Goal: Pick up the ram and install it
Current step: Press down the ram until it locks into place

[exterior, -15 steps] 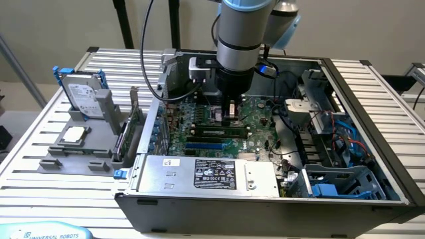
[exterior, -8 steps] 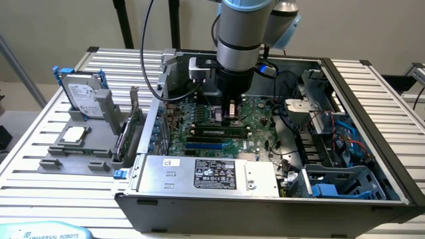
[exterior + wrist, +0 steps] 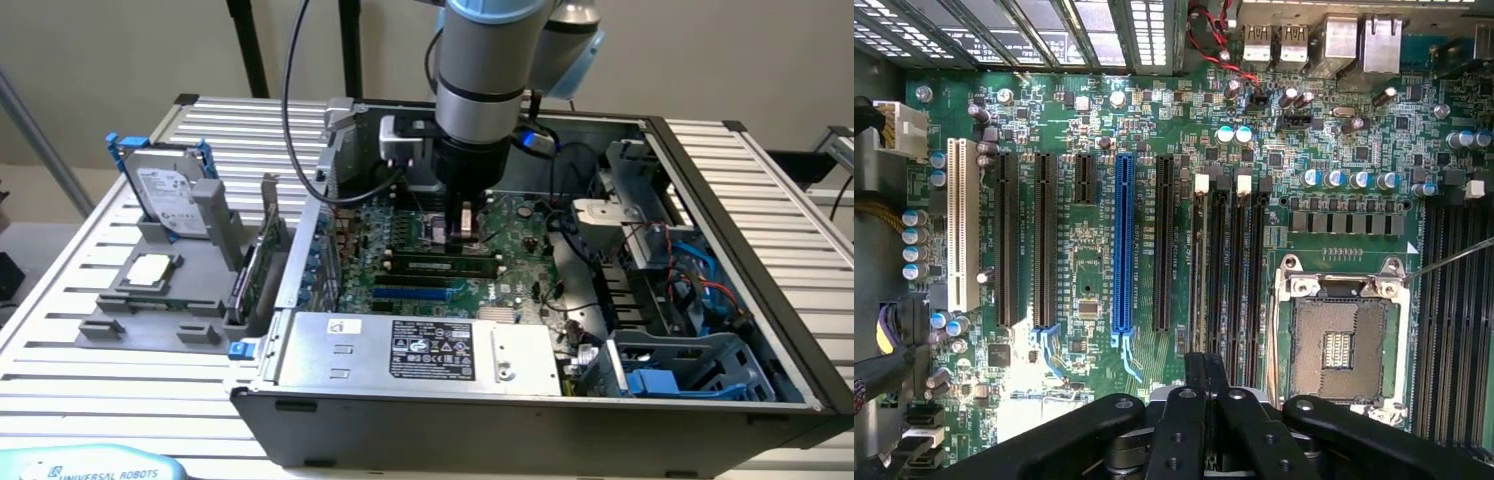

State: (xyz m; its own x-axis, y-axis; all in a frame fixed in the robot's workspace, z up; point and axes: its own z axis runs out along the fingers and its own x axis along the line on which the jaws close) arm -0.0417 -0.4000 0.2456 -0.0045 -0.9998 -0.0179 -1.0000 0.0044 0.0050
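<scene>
As things stand: the ram, a long thin dark-green circuit-board stick with a pale label, lies along the black memory slots of the green motherboard. This looks like the late part of the task.
Done: judging by where it lies, the stick has been brought to its slot.
Left: I cannot tell whether it is pressed fully home or whether the white end clips have latched.
Tool: the black two-fingered gripper hangs just behind the stick, near it. In the wrist view its fingers stand drawn close together, and I can make out nothing between them.
Arm: the grey Universal Robots arm reaches down into the open dark-grey computer case.
Around: the silver power supply box sits at the case's near edge, and the bare metal processor socket lies beside the slots.
Outside the case: a grey holder on the exterior view's left carries a silver hard drive and an upright green expansion card.
In the way: red and blue cables run well apart from the slots, and a tall blue card slot stands clear.
</scene>
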